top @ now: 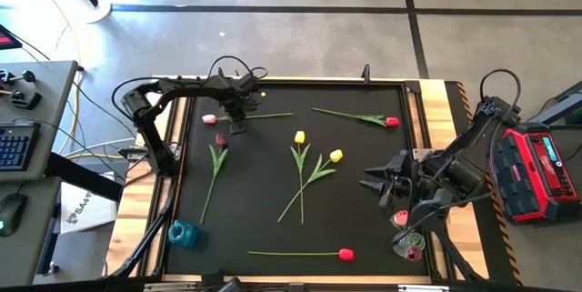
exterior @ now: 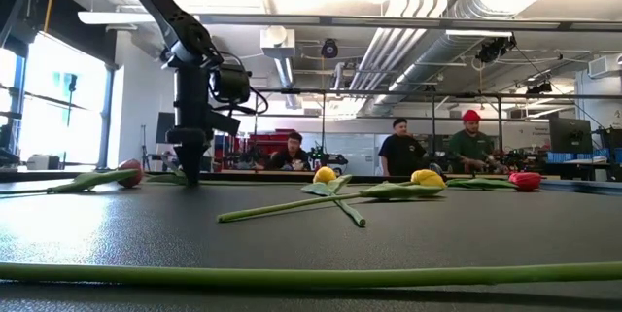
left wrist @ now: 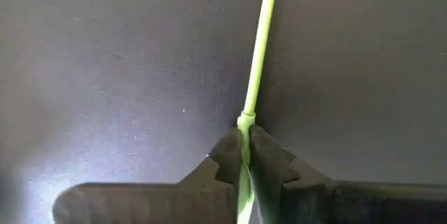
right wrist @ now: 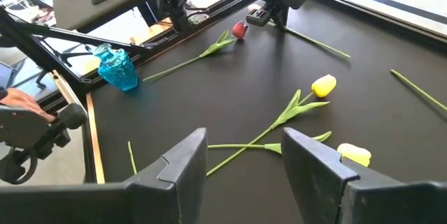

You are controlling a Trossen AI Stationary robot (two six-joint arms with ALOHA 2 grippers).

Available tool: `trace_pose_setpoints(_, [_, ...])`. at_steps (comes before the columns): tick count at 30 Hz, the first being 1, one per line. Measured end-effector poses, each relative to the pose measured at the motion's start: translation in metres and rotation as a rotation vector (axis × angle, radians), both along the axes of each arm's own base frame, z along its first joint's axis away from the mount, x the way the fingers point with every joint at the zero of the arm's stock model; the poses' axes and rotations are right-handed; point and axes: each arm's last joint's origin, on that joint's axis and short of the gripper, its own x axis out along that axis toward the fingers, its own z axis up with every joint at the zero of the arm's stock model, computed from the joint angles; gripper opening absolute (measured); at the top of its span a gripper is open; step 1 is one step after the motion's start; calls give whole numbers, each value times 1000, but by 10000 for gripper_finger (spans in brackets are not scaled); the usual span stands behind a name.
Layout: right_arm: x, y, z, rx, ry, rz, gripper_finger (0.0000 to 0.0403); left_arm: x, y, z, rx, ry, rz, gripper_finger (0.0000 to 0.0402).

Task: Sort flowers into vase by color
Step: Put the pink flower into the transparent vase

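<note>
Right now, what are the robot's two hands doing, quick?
Left hand: closed on the green stem of the pink tulip at the mat's far side.
Right hand: open, holding nothing, at the mat's right edge.

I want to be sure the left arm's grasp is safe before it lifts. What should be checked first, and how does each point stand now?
1. Left gripper shut on the pink tulip's stem: ok.
2. Stem centred between the fingers: ok.
3. Pink bud clear of other flowers: ok.
4. Right gripper open, waiting at the right edge, away from the lift: ok.
5. Blue vase upright: cannot tell.
</note>
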Motion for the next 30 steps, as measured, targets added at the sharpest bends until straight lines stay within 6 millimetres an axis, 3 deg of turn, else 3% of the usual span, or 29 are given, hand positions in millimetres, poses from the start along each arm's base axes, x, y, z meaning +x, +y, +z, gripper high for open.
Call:
trace_pose_setpoints(6, [1,0,0,-29,-28,-29,171,1,-16,10,106,123,-52,2])
trace_pose_setpoints(13, [25,-4,-21,-104,100,-94,171,12,-53,50,364,180,-263,0])
trace_pose_setpoints(18, [49,-13,-37,-81,212,-131,171,22,-94,83,571,144,-447,0])
trace_pose_setpoints(22, [67,-17,-42,-39,273,-54,171,27,-133,105,738,100,-601,0])
trace_pose_setpoints(30, [98,-20,-29,-38,137,139,171,39,-206,125,979,34,-953,0])
